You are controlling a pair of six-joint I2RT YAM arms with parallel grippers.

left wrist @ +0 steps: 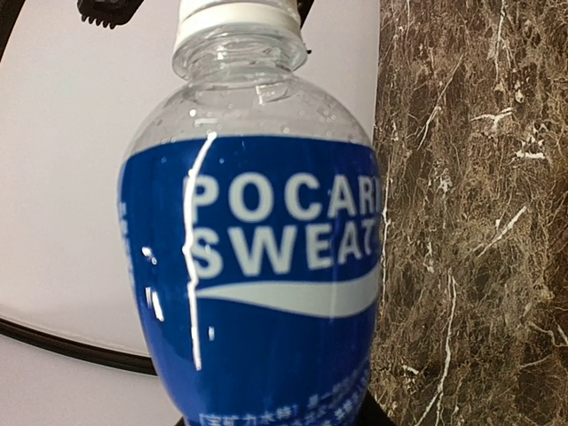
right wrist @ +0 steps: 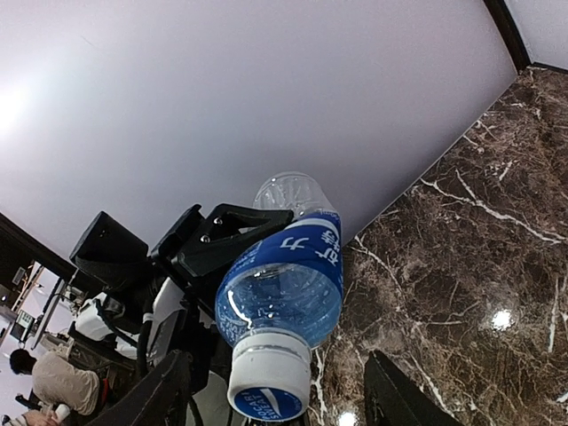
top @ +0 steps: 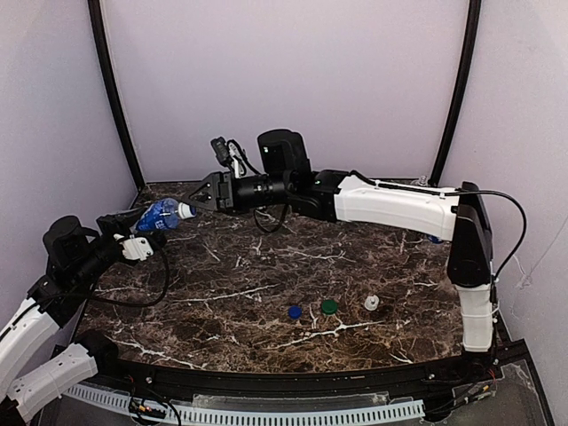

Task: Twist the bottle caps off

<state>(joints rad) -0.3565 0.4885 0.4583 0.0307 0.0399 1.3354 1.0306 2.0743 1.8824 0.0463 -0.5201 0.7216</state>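
My left gripper (top: pixel 151 222) is shut on a clear bottle with a blue label (top: pixel 161 214), holding it tilted above the table's back left, cap pointing right. The bottle fills the left wrist view (left wrist: pixel 266 266), where its white cap (left wrist: pixel 235 18) is at the top. My right gripper (top: pixel 197 201) is open right at the cap (top: pixel 186 210). In the right wrist view the cap (right wrist: pixel 269 386) sits between my spread fingers (right wrist: pixel 151 399) without touching them. The other bottles are mostly hidden behind the right arm.
Three loose caps lie on the marble table (top: pixel 231 302): blue (top: pixel 294 311), green (top: pixel 329 306) and white (top: pixel 372 303). A small clear object (top: pixel 422 183) and a blue bit (top: pixel 435 238) peek out by the right arm. Purple walls close the back and sides.
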